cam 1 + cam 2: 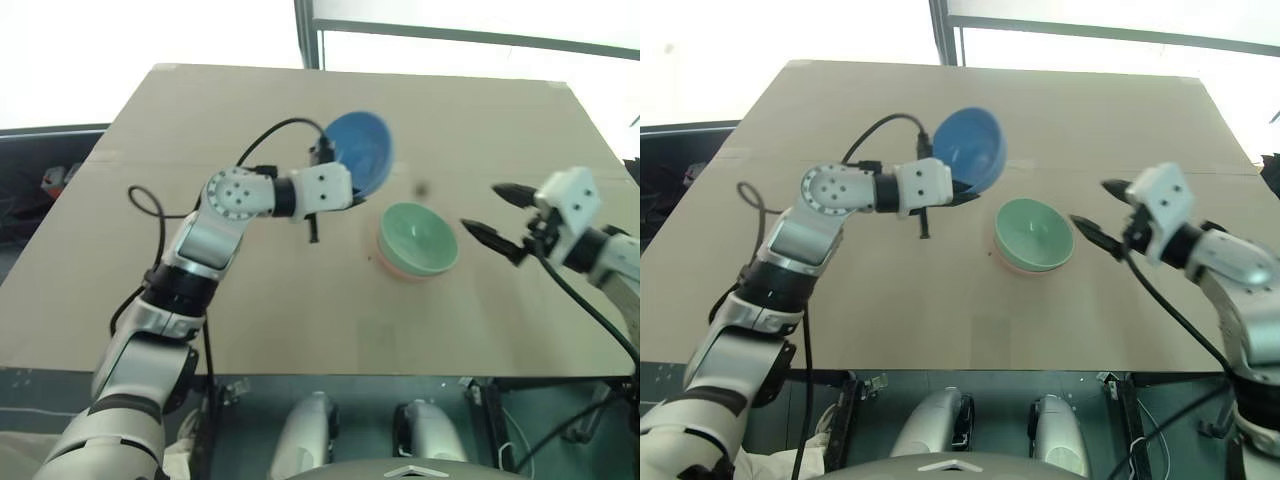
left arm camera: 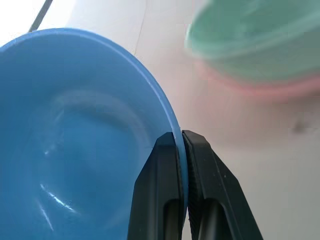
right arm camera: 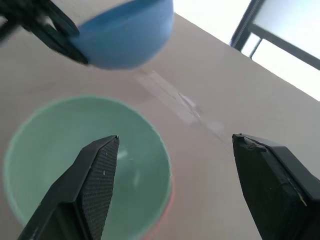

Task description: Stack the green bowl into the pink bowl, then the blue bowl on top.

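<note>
One tan tabletop (image 1: 300, 300) below bright windows faces you: left jaws (image 2: 181, 142) clamp the blue bowl (image 1: 358, 152); right jaws (image 1: 497, 212) apart beside the green bowl (image 1: 418, 236), nested in the pink bowl (image 1: 400, 268).

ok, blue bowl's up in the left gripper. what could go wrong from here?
1. The left gripper pinches only the thin rim of the blue bowl, which hangs tilted; it may slip or swing.
2. The green bowl sits nested in the pink bowl; an off-centre drop could knock the stack.
3. The open right gripper hangs close beside the stack.
</note>
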Robot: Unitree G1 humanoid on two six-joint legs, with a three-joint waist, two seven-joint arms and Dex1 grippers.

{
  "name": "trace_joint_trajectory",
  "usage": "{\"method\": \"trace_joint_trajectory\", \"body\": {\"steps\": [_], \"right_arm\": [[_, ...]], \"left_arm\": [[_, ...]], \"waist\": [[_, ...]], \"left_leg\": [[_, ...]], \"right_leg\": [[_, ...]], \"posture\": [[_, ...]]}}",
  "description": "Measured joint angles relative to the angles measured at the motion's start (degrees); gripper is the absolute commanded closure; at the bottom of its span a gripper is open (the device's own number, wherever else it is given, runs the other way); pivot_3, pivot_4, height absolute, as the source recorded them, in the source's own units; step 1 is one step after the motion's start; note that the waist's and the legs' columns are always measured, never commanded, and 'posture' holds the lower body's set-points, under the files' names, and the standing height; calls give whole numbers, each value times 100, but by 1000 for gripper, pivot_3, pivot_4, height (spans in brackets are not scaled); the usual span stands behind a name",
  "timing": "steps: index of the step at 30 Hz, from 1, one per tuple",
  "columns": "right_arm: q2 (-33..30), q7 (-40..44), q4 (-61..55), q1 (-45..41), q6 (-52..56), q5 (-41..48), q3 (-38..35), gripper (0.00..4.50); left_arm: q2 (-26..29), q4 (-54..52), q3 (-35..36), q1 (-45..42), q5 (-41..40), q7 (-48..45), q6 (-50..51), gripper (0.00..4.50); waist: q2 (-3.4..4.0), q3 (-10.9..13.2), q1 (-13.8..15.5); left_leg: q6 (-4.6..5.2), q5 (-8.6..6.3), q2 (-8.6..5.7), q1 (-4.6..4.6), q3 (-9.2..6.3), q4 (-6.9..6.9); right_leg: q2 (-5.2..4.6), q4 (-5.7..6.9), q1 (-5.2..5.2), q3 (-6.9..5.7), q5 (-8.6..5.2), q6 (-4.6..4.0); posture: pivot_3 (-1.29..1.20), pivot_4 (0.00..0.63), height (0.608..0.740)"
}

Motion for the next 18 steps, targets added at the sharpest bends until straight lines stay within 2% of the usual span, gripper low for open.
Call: {"method": "trace_joint_trajectory", "body": {"steps": [1,3,8,12,15,18], "right_arm": [[1,3,2,56,1,9,-39,717],[-2,219,-134,848,-100,227,-680,717],[-4,602,-401,1884,-207,578,-1509,717],[156,858,-837,2680,-283,1071,-2310,717],[289,931,-1035,2964,-353,1383,-2724,717],[310,910,-1255,3105,-451,1686,-3070,717]], "left_arm": [[-2,-26,9,-20,-36,-13,-5,4430],[-286,-68,24,-247,-380,-307,-108,4430],[-615,134,-23,-450,-823,-1014,-508,4430],[-644,540,-217,-724,-963,-1821,-590,4430],[-633,840,-255,-822,-959,-2178,-673,4430],[-709,1284,-382,-1059,-841,-2480,-902,3588]], "waist": [[0,0,0],[6,-1,17],[9,-2,-36],[8,-2,-67],[8,-2,-75],[6,-2,-86]], "left_leg": [[0,0,1,3,2,1],[1,0,2,13,2,1],[2,-1,7,26,9,17],[5,-3,12,26,4,25],[11,-6,11,25,6,26],[19,-11,11,24,7,37]], "right_leg": [[1,0,1,2,0,0],[2,0,11,6,0,1],[7,1,13,20,-1,0],[12,2,18,21,-1,0],[10,0,19,24,-1,0],[10,1,21,26,0,1]], "posture": [[0,150,740],[0,150,740],[0,150,740],[0,150,740],[0,150,740],[0,150,740]]}}
